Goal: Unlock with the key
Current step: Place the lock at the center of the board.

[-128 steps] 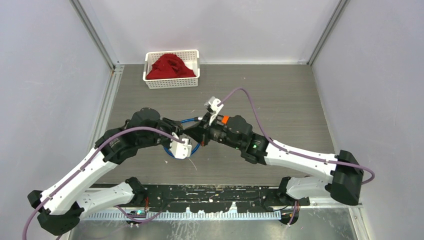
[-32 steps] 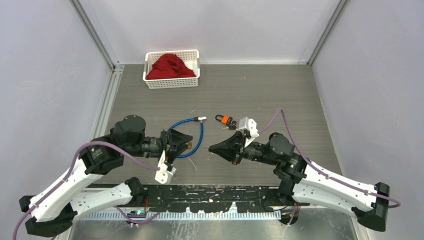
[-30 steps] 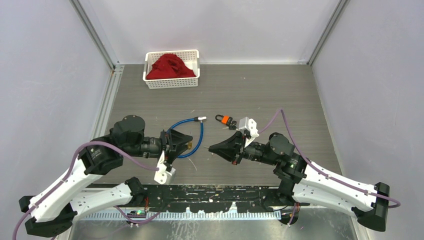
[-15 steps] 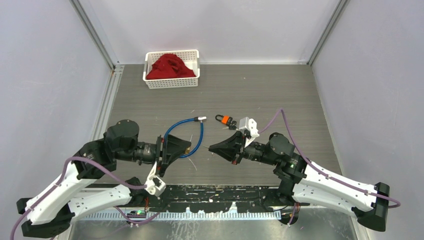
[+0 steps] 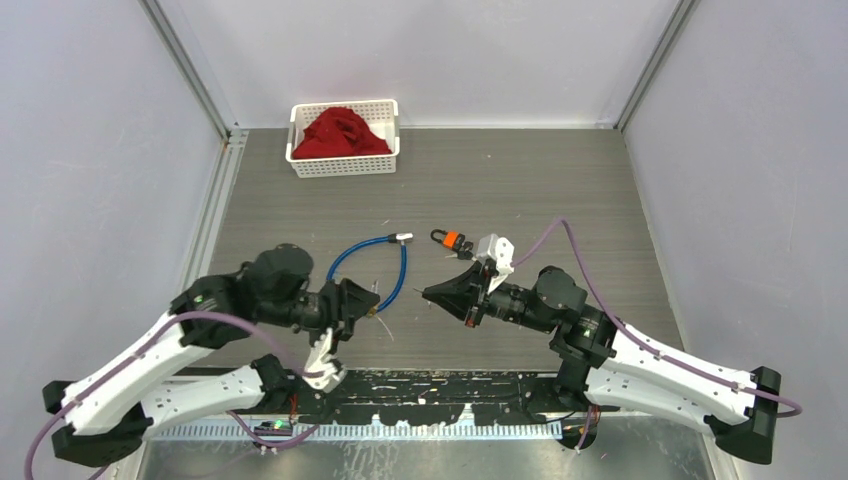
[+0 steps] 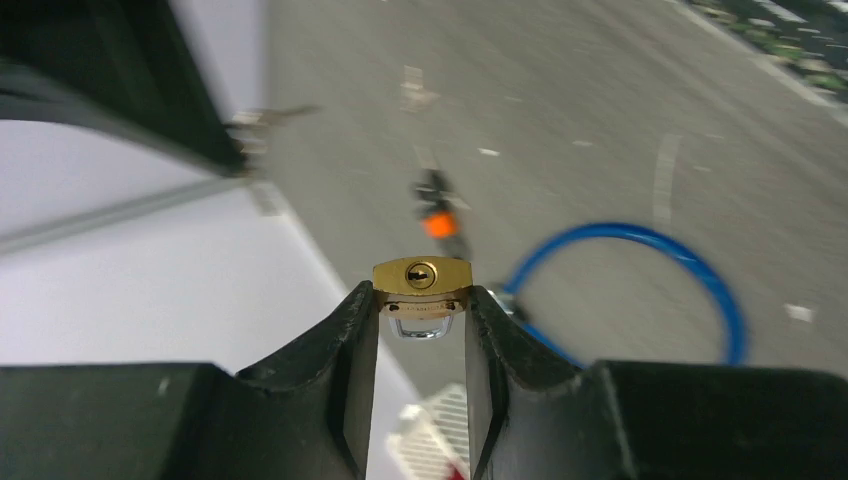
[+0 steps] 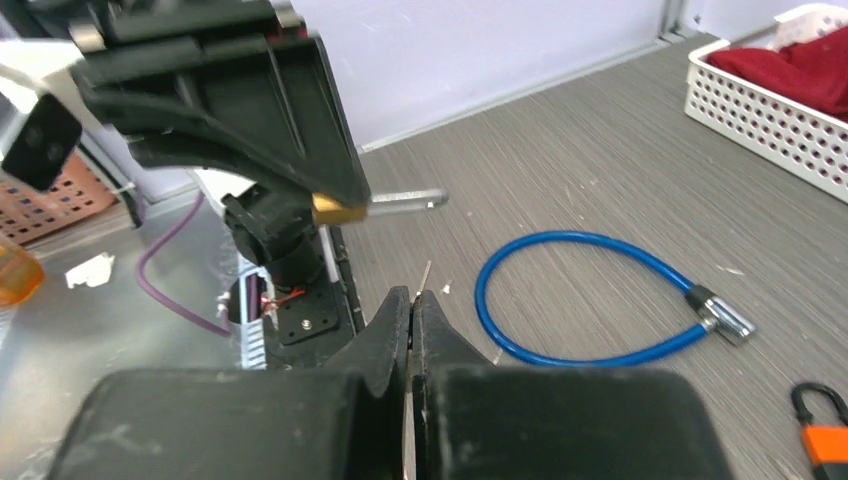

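Observation:
A small brass padlock (image 6: 422, 276) is pinched between my left gripper's (image 6: 421, 300) black fingers, keyhole end up and silver shackle below. From the right wrist view the same padlock (image 7: 338, 210) shows under the left gripper (image 7: 345, 195), lifted off the table. My right gripper (image 7: 412, 296) is shut on a thin key (image 7: 427, 272), whose tip sticks out past the fingertips. In the top view the left gripper (image 5: 366, 305) and right gripper (image 5: 428, 293) face each other with a short gap between them.
A blue cable loop (image 5: 368, 266) lies on the table between the arms. A little orange padlock (image 5: 451, 240) sits just beyond the right gripper. A white basket (image 5: 343, 165) holding red cloth stands at the back left.
Both grippers, once close together over the cable, have drawn apart. Over the last second the left arm has swung and turned its wrist; the right arm has barely moved.

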Action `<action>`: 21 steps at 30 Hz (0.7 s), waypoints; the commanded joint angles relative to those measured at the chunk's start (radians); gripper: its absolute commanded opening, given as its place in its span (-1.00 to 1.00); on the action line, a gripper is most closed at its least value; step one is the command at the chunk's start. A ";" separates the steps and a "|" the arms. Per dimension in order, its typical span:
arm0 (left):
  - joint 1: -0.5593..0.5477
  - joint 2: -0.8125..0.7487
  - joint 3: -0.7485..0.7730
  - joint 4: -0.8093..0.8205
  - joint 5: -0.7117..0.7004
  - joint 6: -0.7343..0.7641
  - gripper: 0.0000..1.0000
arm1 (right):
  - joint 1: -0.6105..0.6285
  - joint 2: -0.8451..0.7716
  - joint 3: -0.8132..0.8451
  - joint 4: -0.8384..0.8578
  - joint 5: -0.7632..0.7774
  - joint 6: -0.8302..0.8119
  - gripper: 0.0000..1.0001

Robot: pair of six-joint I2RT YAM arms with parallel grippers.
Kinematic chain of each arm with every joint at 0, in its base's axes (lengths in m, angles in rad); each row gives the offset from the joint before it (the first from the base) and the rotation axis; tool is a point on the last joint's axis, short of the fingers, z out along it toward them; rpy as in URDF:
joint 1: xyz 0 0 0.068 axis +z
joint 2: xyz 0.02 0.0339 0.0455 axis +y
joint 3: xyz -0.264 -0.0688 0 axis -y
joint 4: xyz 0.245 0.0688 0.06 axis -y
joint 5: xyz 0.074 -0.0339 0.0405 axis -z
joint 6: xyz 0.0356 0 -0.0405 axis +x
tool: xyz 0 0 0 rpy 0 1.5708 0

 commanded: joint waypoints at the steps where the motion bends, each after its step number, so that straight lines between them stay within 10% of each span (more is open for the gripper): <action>1: -0.005 0.125 -0.076 -0.126 -0.182 -0.130 -1.00 | -0.001 -0.014 0.012 -0.069 0.130 -0.020 -0.99; 21: 0.104 0.715 -0.213 0.386 -0.230 -0.537 -0.87 | -0.002 -0.081 0.019 -0.255 0.440 0.081 -0.98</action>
